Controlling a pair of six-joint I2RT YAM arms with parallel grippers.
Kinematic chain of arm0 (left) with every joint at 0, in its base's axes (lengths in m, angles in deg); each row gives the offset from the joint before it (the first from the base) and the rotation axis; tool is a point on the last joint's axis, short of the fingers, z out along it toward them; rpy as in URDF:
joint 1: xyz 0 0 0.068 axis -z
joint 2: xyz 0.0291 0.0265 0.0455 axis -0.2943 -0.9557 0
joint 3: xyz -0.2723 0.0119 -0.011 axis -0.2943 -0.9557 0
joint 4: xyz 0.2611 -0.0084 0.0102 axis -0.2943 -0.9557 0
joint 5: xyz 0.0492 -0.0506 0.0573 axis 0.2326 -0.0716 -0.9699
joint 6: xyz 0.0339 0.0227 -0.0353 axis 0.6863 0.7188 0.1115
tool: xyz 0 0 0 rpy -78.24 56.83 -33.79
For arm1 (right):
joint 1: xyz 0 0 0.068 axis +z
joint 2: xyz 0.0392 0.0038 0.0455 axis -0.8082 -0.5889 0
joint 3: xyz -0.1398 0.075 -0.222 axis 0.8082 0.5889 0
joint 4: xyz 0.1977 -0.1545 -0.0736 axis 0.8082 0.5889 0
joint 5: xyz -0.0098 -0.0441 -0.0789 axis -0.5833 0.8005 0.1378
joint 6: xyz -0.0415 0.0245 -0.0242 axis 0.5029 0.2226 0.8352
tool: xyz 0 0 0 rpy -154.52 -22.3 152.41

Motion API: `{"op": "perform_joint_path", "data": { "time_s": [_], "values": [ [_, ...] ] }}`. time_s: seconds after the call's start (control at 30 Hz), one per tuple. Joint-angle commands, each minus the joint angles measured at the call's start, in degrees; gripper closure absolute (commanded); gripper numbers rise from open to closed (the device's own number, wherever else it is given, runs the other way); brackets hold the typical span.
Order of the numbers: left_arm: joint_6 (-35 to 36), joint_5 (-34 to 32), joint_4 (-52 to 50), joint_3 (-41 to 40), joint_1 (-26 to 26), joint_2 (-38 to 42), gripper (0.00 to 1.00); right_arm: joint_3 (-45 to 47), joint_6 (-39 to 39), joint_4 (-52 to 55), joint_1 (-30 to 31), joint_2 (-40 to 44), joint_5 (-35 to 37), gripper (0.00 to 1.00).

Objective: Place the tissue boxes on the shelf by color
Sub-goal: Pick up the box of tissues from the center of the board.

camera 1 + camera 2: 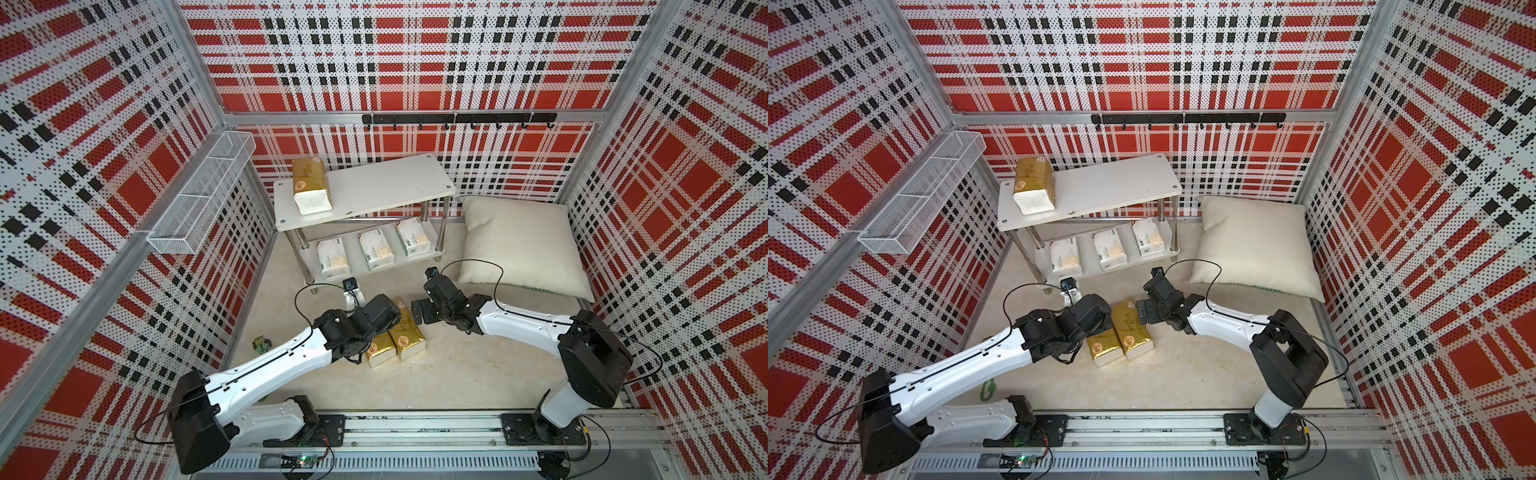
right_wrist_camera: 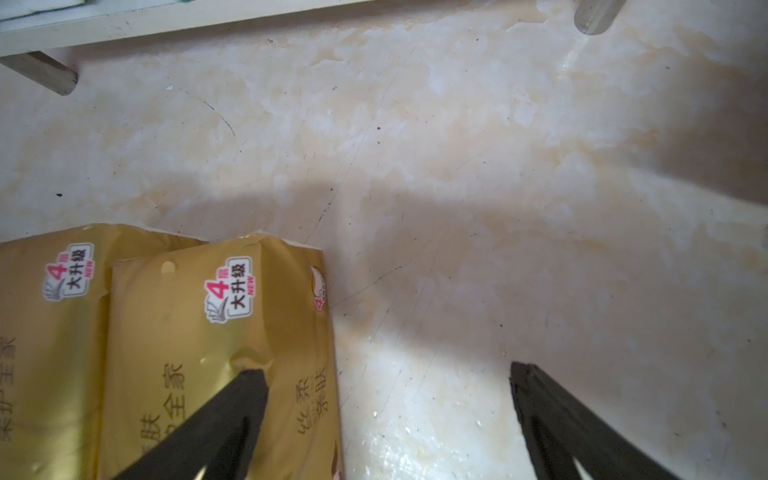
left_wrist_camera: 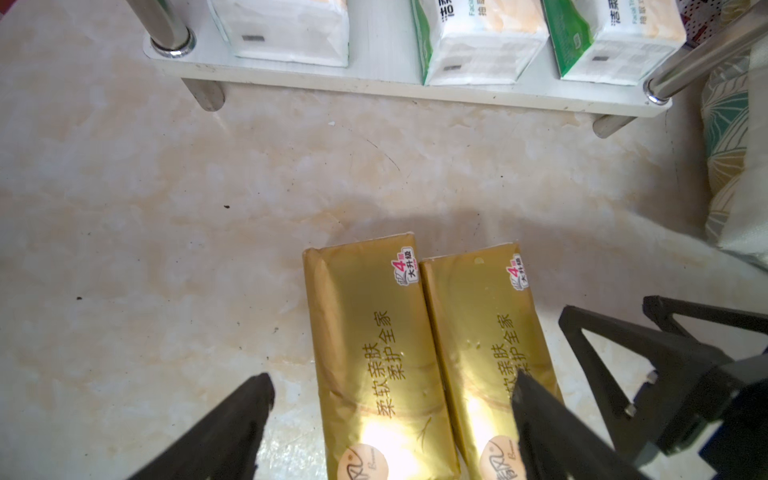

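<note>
With our left gripper (image 3: 390,399) spread wide over the nearer gold pack (image 3: 374,357) and our right gripper (image 2: 386,386) empty and wide, we should straddle only that pack, clear of its neighbour (image 3: 486,332), before squeezing.

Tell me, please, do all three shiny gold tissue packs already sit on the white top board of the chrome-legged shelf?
No: only one gold pack sits on the top board; two gold packs lie on the floor.

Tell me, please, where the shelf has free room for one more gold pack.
The top board is bare from the gold pack at one end to its far end. The lower board is crowded: three white packs in a row, only narrow gaps between them.
</note>
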Motion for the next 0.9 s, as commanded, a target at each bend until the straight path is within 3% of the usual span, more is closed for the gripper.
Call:
{"op": "perform_joint_path", "data": {
  "time_s": [0.0,0.33,0.87],
  "values": [
    [-2.98,0.74,1.14,-1.83,1.39,0.4,0.06,1.01,0.04,0.12,-0.5,1.79,0.31,0.0],
    [-7.06,2.54,5.5,-5.7,5.66,-3.56,0.05,1.73,-0.22,-0.37,-1.11,1.87,-0.11,0.0],
    [-9.81,4.62,5.64,-8.22,8.42,-4.99,0.03,2.18,-0.33,-1.04,-1.57,1.89,-0.37,0.0]
  ]
}}
